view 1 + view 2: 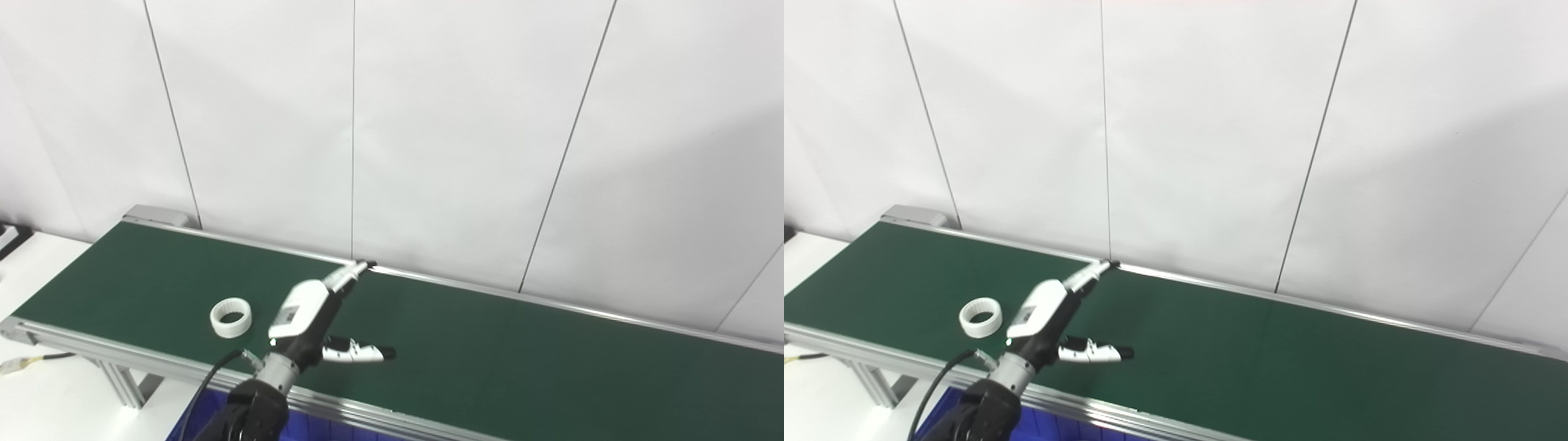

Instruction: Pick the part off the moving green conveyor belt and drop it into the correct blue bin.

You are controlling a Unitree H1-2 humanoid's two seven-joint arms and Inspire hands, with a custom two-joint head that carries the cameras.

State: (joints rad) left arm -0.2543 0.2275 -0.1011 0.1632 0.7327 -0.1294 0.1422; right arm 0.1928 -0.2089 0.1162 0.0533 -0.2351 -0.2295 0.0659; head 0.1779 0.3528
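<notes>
A white ring-shaped part (231, 317) lies flat on the green conveyor belt (490, 349), toward its left end. My left hand (315, 318) hovers over the belt just right of the ring, a short gap apart. It is open, fingers stretched toward the far rail and thumb pointing right, with nothing in it. A blue bin (306, 425) shows partly below the belt's near rail, beside my forearm. My right hand is out of view.
The belt runs from upper left to lower right between aluminium rails (92, 352), close against a white panelled wall (429, 122). A white tabletop (37, 392) with a cable lies at the lower left, and the belt's leg frame (119, 383) stands there.
</notes>
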